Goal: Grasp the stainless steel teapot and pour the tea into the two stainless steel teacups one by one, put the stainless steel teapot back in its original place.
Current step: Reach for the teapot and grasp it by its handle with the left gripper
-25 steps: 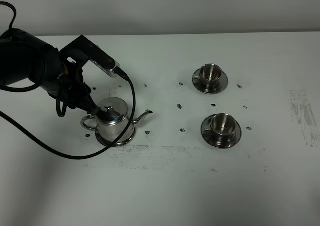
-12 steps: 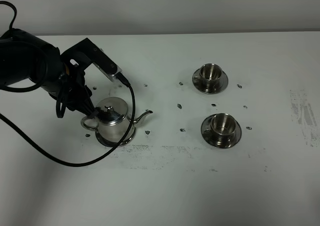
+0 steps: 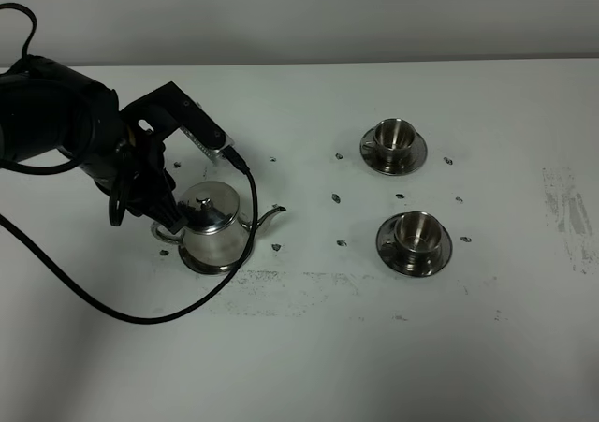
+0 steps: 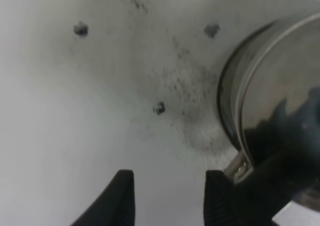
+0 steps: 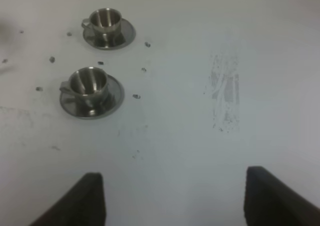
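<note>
Two small shiny steel teacups [image 5: 89,83] on round steel saucers [image 5: 114,98], white tabletop [image 5: 175,15].
Both upright, clear of a grey scuffed patch [image 5: 226,93]; right gripper [image 5: 174,178] with its dark jaws spread wide.

One teapot [image 3: 213,224], two teacups [image 3: 394,136] [image 3: 417,232] and three saucers [image 3: 202,267] [image 3: 418,154] [image 3: 441,252].

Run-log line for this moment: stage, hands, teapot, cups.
stage: pre-grasp at teapot handle | left hand: open beside handle, nothing gripped | right hand: open, empty | teapot: upright on saucer | teacups: both upright on saucers

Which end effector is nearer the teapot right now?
Left. The left end effector sits at the teapot handle; the right end effector hangs far off, past the teacups.
</note>
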{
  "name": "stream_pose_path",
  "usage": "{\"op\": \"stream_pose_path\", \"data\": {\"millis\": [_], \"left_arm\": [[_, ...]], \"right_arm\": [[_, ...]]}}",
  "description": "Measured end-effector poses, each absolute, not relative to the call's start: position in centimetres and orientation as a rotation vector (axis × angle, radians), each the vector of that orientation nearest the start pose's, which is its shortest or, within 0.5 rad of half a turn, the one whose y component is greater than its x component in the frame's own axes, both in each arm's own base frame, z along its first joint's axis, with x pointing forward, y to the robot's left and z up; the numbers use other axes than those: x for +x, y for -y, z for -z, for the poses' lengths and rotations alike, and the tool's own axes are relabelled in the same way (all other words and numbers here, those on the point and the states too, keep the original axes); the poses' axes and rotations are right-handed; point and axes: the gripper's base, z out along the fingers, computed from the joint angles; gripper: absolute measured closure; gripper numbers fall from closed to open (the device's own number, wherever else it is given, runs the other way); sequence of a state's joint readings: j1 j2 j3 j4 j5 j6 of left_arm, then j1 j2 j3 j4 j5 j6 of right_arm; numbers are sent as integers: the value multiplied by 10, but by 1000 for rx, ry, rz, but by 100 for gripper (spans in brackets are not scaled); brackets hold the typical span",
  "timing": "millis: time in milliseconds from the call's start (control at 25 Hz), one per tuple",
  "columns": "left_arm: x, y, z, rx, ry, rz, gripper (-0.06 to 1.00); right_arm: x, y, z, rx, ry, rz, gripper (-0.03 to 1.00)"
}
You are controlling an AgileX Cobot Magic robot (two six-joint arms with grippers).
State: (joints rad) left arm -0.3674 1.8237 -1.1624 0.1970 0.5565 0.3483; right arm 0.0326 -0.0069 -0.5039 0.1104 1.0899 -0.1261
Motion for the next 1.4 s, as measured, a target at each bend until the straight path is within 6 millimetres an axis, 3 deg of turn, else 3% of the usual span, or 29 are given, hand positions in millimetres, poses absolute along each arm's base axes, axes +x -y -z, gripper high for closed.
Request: {"op": "stream_pose_path", "data": {"millis": [560,1000,1400], "left_arm": [[344,125,-186,1128,-2496,-170,62],[337,128,-199,1129,-2485,-157,63],[341,128,-202,1035,-2467,-155,64]], "right_arm": [[-8,-9,-276,-172,-2051,-74,37],[-8,-9,-276,-170,-2051,-75,37],[-8,-9,-276,-170,-2051,-75,37]]}}
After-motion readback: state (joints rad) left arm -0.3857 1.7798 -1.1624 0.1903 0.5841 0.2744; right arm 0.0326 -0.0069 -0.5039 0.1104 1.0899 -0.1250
